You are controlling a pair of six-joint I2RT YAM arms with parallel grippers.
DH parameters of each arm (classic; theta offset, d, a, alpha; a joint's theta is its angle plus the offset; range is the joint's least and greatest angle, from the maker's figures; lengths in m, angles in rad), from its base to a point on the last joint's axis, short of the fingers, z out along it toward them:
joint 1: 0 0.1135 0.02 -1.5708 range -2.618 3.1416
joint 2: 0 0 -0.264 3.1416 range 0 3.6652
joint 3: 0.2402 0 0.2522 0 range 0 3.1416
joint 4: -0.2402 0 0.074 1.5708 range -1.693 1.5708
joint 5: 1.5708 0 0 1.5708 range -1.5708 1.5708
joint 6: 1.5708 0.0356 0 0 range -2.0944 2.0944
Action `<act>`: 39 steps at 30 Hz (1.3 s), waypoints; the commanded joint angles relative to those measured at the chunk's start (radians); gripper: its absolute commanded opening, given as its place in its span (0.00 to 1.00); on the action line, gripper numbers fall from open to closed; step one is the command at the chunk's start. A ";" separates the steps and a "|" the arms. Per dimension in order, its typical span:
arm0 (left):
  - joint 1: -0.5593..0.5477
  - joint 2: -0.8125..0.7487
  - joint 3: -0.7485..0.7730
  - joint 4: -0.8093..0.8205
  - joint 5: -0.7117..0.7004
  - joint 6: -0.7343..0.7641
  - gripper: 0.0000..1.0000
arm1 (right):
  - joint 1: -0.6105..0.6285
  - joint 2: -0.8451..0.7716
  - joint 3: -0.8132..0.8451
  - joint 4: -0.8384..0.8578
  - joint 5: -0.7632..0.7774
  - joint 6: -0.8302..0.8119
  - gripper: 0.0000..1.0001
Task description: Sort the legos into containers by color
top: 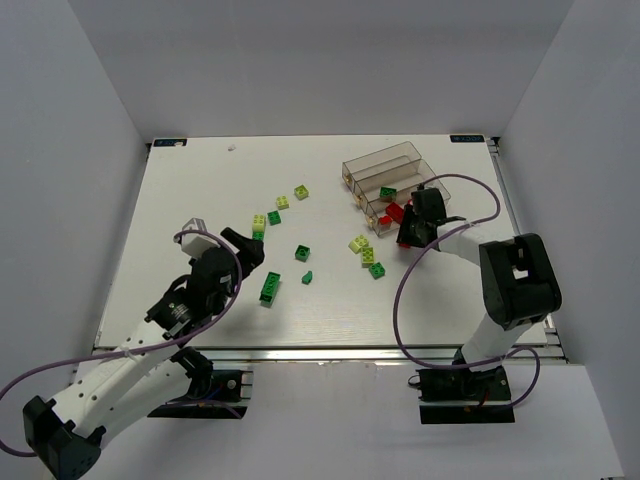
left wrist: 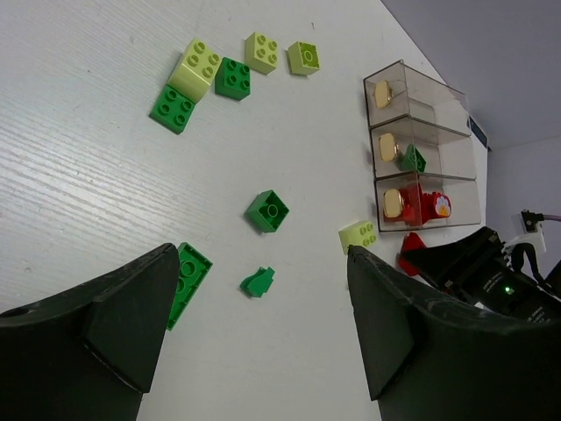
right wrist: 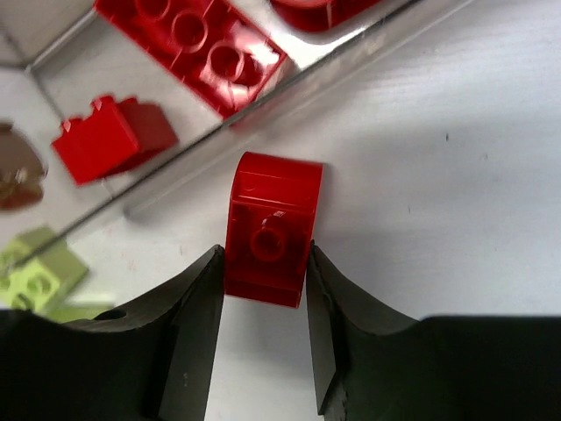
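Note:
My right gripper (right wrist: 263, 254) is shut on a red lego (right wrist: 270, 230) that lies on the table just outside the containers (right wrist: 289, 83); both fingers touch its sides. Three red legos (right wrist: 197, 39) lie inside that bin. From above, the right gripper (top: 408, 232) sits at the near end of the three clear containers (top: 385, 165). My left gripper (left wrist: 261, 263) hangs open over the table with nothing between its fingers, above a small dark green lego (left wrist: 258, 281) and beside a long green lego (left wrist: 187, 281). More green and pale legos (top: 302, 253) are scattered mid-table.
In the left wrist view the middle bin (left wrist: 421, 149) holds a dark green lego (left wrist: 410, 159) and the nearest bin holds red pieces (left wrist: 425, 206). A pale lego (left wrist: 358, 235) lies near the bins. White walls enclose the table (top: 200, 180).

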 commanded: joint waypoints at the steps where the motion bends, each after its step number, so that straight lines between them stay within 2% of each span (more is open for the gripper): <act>1: -0.003 -0.026 -0.022 -0.010 -0.019 -0.014 0.87 | -0.016 -0.113 -0.024 -0.023 -0.109 -0.092 0.00; 3: -0.003 -0.034 -0.029 -0.010 -0.021 -0.017 0.87 | -0.019 -0.157 -0.053 -0.034 -0.146 -0.158 0.00; 9: -0.003 -0.049 -0.042 -0.005 -0.024 -0.012 0.87 | -0.034 -0.352 -0.100 -0.043 -0.381 -0.372 0.00; 12: -0.002 -0.051 -0.042 -0.005 -0.024 -0.007 0.88 | -0.055 -0.398 -0.087 -0.025 -0.517 -0.503 0.00; 14: -0.002 -0.049 -0.042 -0.006 -0.022 -0.006 0.88 | -0.065 -0.398 -0.072 -0.007 -0.532 -0.541 0.00; 25: -0.003 -0.077 -0.055 -0.013 -0.009 -0.026 0.88 | -0.166 -0.115 0.199 0.006 -0.616 -0.676 0.00; 32: -0.003 -0.072 -0.060 -0.026 0.002 -0.038 0.88 | -0.207 0.061 0.337 -0.017 -0.579 -0.724 0.00; 39: -0.003 -0.066 -0.061 -0.028 0.007 -0.038 0.88 | -0.235 0.141 0.414 -0.028 -0.524 -0.733 0.03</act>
